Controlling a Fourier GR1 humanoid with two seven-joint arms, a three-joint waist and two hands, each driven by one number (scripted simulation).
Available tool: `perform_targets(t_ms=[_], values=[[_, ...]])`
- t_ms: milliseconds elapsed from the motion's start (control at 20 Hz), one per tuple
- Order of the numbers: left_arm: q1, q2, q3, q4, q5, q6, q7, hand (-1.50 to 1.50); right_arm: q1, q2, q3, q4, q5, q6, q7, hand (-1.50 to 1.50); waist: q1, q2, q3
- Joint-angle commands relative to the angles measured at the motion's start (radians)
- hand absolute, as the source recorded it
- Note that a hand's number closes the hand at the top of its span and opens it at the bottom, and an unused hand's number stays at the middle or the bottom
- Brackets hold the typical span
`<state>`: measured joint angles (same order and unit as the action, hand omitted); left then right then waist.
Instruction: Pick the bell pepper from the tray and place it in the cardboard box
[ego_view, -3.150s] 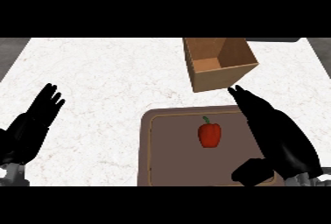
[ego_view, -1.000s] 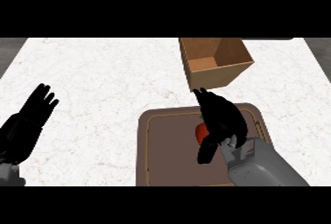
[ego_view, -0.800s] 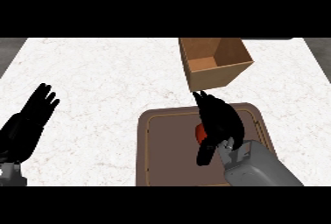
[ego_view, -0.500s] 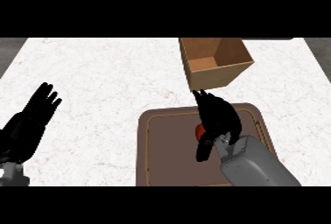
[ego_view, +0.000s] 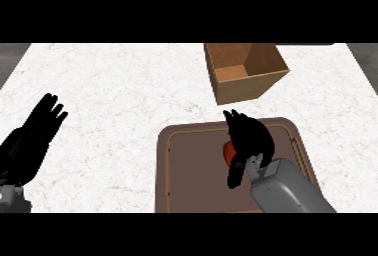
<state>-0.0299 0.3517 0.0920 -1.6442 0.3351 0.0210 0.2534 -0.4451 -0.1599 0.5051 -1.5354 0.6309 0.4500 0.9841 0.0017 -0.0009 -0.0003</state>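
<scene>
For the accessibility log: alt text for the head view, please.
The right hand covers a red bell pepper on a brown tray, fingers curling round it. An open cardboard box stands beyond; the left hand rests open at left.

White speckled counter (ego_view: 125, 95) bearing an open cardboard box (ego_view: 245, 71) and, nearer, a brown tray (ego_view: 193, 170).

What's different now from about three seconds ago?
The right hand has swung in from the tray's right side and now lies over the bell pepper, hiding most of it; only a red sliver shows at its left. Whether it has been gripped cannot be told. The pepper is still on the tray. The cardboard box and the resting left hand stayed put.
</scene>
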Motion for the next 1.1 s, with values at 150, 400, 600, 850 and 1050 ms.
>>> perform_targets(t_ms=[150,400,600,850,1050], values=[[-0.003,-0.022,0.018,0.033,-0.028,-0.035,-0.018,0.0,0.081,0.008,-0.022,-0.03,0.073,0.047,0.033,-1.5,-0.002,0.0,0.0],[0.014,-0.07,0.015,0.033,-0.052,-0.031,-0.037,0.0,0.044,0.07,-0.047,0.032,0.126,0.065,0.019,-1.5,0.001,0.0,0.0],[-0.014,-0.079,0.034,0.091,-0.053,-0.057,-0.055,0.0,0.084,0.073,-0.013,0.091,0.214,-0.039,-0.132,1.5,0.0,0.001,0.0],[0.032,-0.104,0.031,-0.057,-0.081,-0.019,0.023,0.0,0.06,0.091,-0.057,0.082,0.252,-0.007,-0.179,1.5,0.002,0.0,0.0],[-0.061,-0.06,0.087,0.031,-0.039,-0.074,0.069,0.0,0.05,0.109,-0.066,0.066,0.288,0.028,-0.173,1.5,-0.001,0.001,0.0]])
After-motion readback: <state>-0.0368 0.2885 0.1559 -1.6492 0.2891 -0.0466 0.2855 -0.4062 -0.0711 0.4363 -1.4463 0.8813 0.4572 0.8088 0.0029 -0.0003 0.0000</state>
